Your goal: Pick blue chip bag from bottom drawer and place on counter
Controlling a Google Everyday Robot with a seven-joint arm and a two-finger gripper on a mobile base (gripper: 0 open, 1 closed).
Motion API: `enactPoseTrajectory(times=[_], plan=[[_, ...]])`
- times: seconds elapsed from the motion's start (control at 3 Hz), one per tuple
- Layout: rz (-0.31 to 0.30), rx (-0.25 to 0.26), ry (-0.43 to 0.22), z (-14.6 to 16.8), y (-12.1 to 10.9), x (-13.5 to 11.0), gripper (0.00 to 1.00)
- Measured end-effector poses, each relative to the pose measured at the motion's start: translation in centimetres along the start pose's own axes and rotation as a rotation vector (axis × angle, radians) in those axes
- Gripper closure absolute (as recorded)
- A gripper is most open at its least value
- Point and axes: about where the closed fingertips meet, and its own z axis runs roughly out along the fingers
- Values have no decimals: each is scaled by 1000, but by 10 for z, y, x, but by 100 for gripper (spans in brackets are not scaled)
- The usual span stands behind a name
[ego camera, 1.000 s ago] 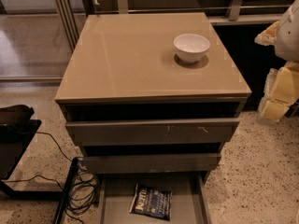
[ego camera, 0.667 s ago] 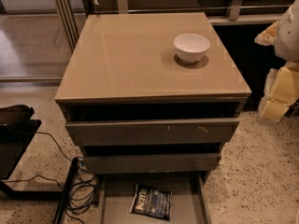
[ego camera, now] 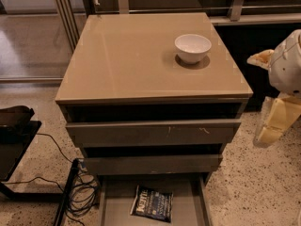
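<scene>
- Gripper [ego camera: 273, 126]: cream-yellow and white arm parts off the counter's right edge, out past its front right corner. Touching nothing. It is spread wide open.
- Blue chip bag [ego camera: 151, 203]: lies flat on the floor of the bottom drawer [ego camera: 190, 206], below the counter's front edge and about mid-width. It is slightly skewed, white lettering up. It is apart from both side walls and well apart from the gripper.
- Bottom drawer: pulled out toward the camera, past the counter's front edge. Only the bag is seen in it, and its near end is cut off by the frame.
- Counter [ego camera: 127, 60]: glossy tan top. A white bowl [ego camera: 193, 47] stands upright on its right half, nearest the back right corner.
- Upper drawers: the top drawer [ego camera: 150, 132] and the middle drawer [ego camera: 150, 164] each stick out a little under the front edge.
- Black cables [ego camera: 82, 192]: tangled on the speckled floor [ego camera: 254, 187], below the front left corner.
</scene>
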Motion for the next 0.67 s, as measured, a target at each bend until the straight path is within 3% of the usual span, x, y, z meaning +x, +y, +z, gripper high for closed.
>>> enactPoseTrajectory(times=[0.67], plan=[[-54,-36,-181,99,40,28,0]])
